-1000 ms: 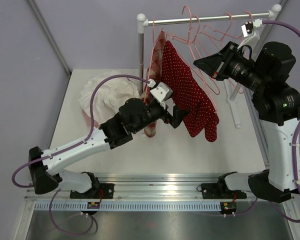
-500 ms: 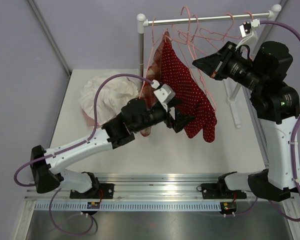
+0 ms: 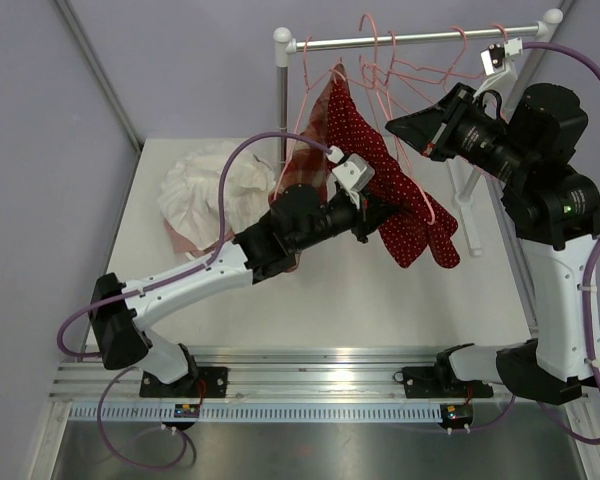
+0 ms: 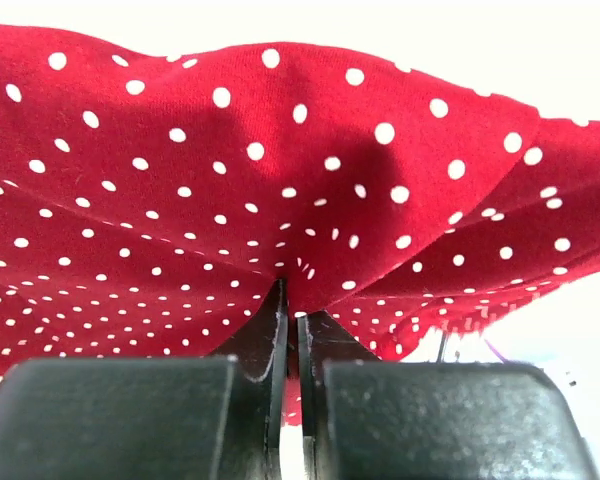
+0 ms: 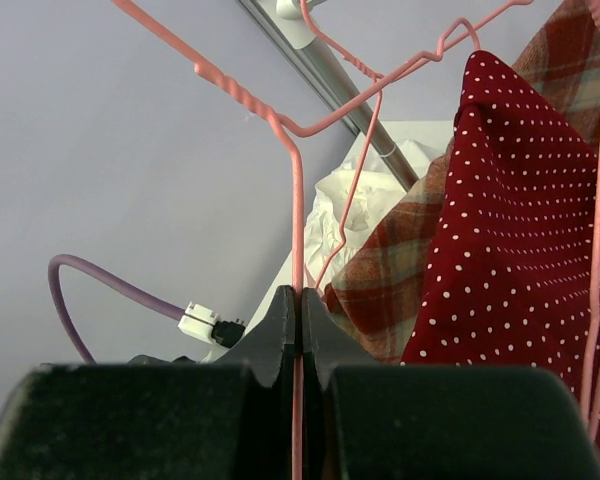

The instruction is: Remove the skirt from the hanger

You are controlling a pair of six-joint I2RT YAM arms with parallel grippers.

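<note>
A red skirt with white dots (image 3: 405, 215) hangs from a pink wire hanger (image 3: 417, 172) on the rack. The skirt (image 4: 280, 160) fills the left wrist view, and my left gripper (image 4: 292, 305) is shut on a fold of it. From above, the left gripper (image 3: 377, 212) is pushed into the skirt's middle. High on the right, my right gripper (image 3: 395, 128) is shut on the hanger (image 5: 296, 200). In the right wrist view the thin pink wire runs between the right gripper's (image 5: 298, 300) closed jaws. The skirt (image 5: 520, 220) hangs to the right there.
A plaid garment (image 3: 302, 170) hangs behind the skirt, near the rack post (image 3: 282, 90). Several bare pink hangers (image 3: 430, 65) hang on the metal rail (image 3: 420, 38). A heap of white cloth (image 3: 205, 195) lies on the table at the back left.
My left arm has reached further right into the skirt, and its gripper has gone from open to shut on the fabric. The skirt's lower end has swung right. The right arm has stayed put.
</note>
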